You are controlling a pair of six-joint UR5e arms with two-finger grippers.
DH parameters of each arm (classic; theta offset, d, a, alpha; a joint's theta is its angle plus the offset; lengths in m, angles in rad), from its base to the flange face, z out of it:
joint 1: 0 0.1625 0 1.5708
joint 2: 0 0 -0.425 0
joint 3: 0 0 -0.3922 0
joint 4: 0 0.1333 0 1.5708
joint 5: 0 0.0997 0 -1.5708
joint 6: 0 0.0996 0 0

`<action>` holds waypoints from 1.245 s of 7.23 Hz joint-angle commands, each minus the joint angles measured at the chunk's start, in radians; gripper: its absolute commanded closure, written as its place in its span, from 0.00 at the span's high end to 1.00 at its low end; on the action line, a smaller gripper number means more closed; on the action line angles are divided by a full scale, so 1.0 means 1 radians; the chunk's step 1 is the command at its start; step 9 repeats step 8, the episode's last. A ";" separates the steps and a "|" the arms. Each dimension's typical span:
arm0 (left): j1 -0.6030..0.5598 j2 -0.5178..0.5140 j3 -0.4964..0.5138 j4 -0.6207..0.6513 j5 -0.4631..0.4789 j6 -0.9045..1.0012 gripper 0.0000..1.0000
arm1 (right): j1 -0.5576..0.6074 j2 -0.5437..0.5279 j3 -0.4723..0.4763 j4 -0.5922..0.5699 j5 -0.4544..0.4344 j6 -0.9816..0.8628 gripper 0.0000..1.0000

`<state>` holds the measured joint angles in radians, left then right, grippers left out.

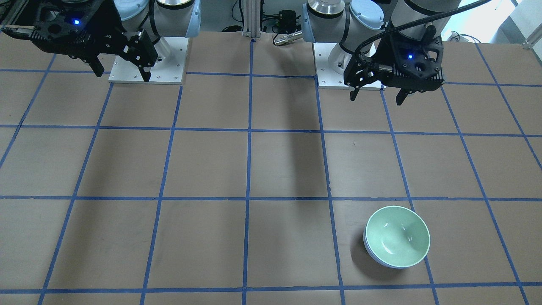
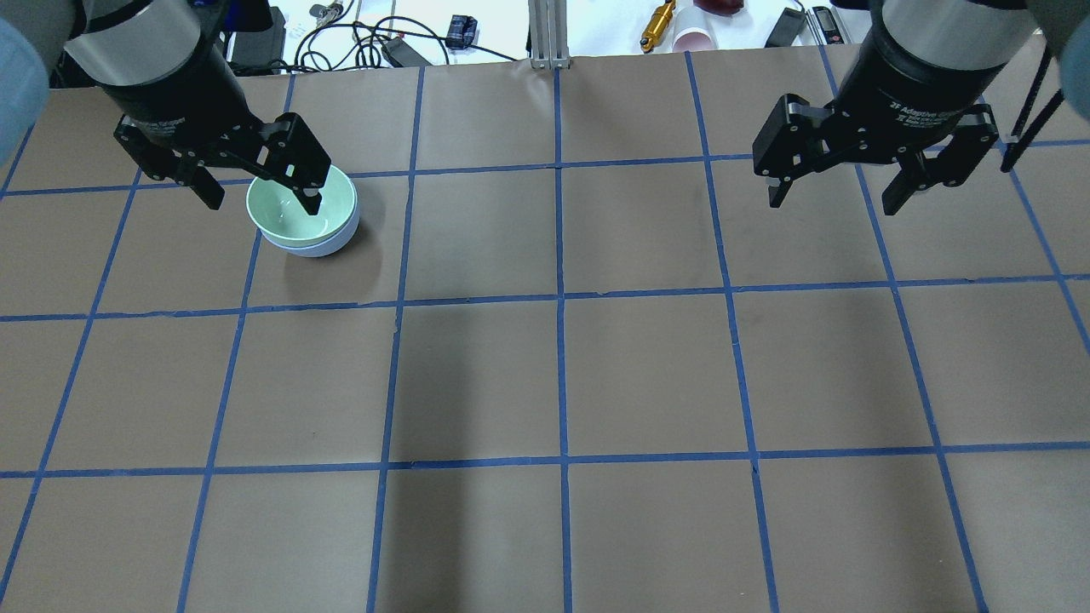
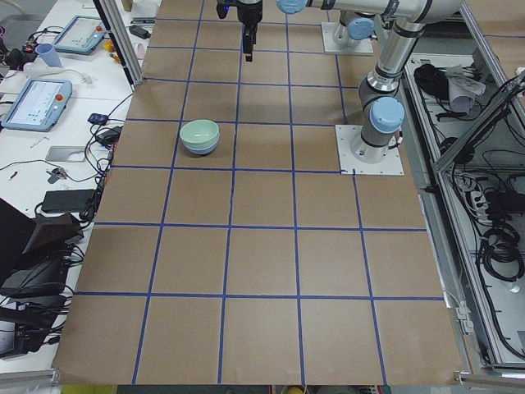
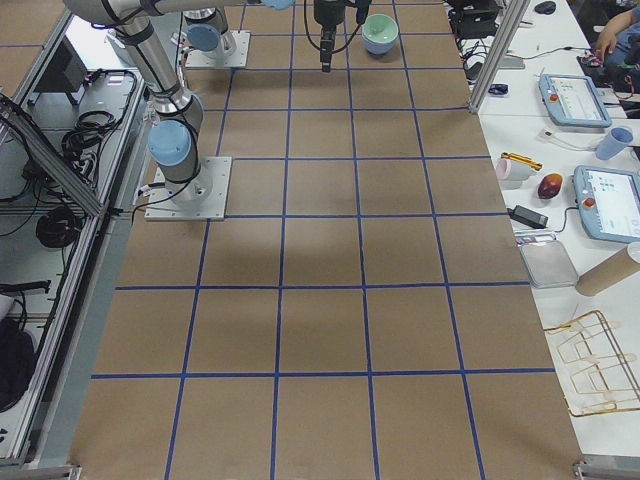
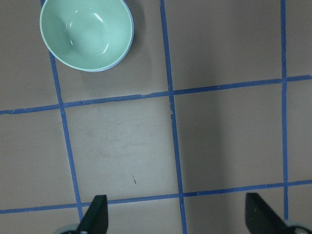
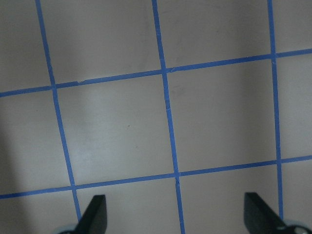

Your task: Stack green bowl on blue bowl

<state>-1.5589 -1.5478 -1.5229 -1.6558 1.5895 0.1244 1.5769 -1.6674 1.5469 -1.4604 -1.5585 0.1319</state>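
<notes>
The green bowl (image 1: 397, 241) sits nested inside the blue bowl (image 1: 372, 255), upright on the table on my left side. Only the blue bowl's outer wall shows beneath it. The stack also shows in the overhead view, green bowl (image 2: 289, 213) in blue bowl (image 2: 322, 248), and in the left wrist view (image 5: 86, 34). My left gripper (image 1: 377, 97) is open and empty, raised high and back toward its base, apart from the bowls; in the overhead view it (image 2: 262, 203) overlaps them. My right gripper (image 1: 123, 75) is open and empty, raised over the other side.
The table is brown paper with a blue tape grid (image 2: 559, 298). The arm bases stand on white plates (image 1: 148, 63) at the robot's edge. Cables, tools and a cup (image 2: 691, 36) lie beyond the far edge. Tablets and clutter sit on a side bench (image 3: 37, 103).
</notes>
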 commanded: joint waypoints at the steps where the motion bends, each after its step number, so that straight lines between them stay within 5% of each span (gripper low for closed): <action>1: -0.001 0.012 -0.031 0.034 -0.002 0.011 1.00 | 0.000 0.000 -0.001 0.000 0.000 0.000 1.00; 9: -0.001 0.008 -0.037 0.093 0.004 0.028 1.00 | 0.000 0.000 -0.001 0.000 0.000 0.000 1.00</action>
